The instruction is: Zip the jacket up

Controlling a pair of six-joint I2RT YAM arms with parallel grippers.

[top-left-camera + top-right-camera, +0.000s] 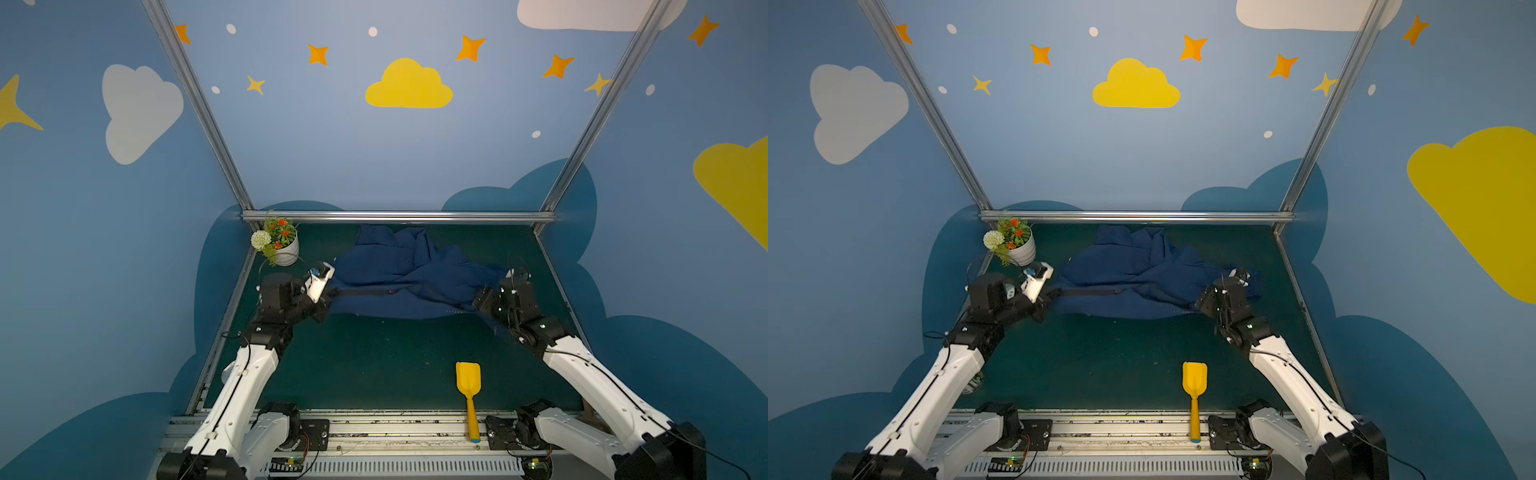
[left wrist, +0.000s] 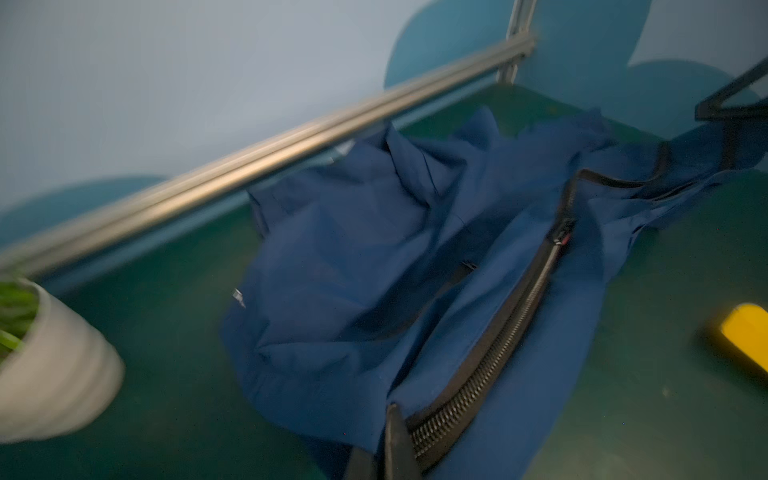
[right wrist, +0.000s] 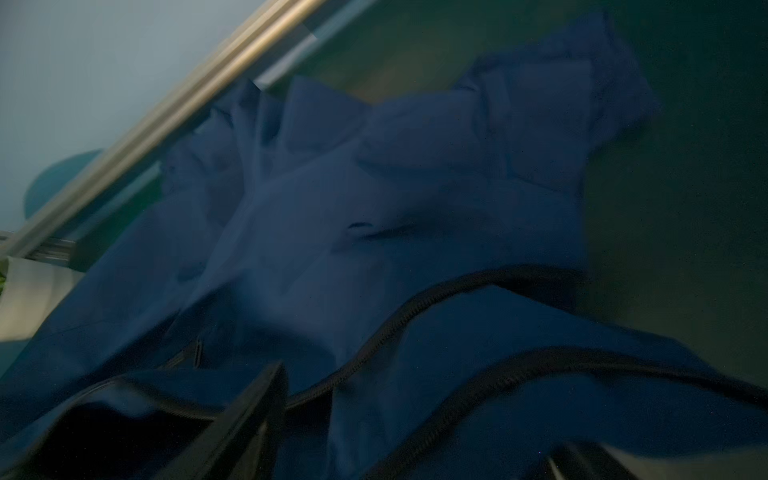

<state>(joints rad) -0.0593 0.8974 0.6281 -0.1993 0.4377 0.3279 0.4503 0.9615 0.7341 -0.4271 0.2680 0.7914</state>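
Risking a jammed slider on the slack, curving teeth beyond it, thin cloth liable to catch; risking slip at the zip's end, clamped tight in the left tool; right tool spread wide, gripping nothing; navy jacket crumpled, zipped partway, lying mid-worktop against the back rail.

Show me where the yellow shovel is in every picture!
In a top view: yellow shovel, front, right of middle.
In a top view: yellow shovel, same place.
Left wrist: blurred, at the right edge.
Right wrist: not in it.
Shared landmark: metal rail.
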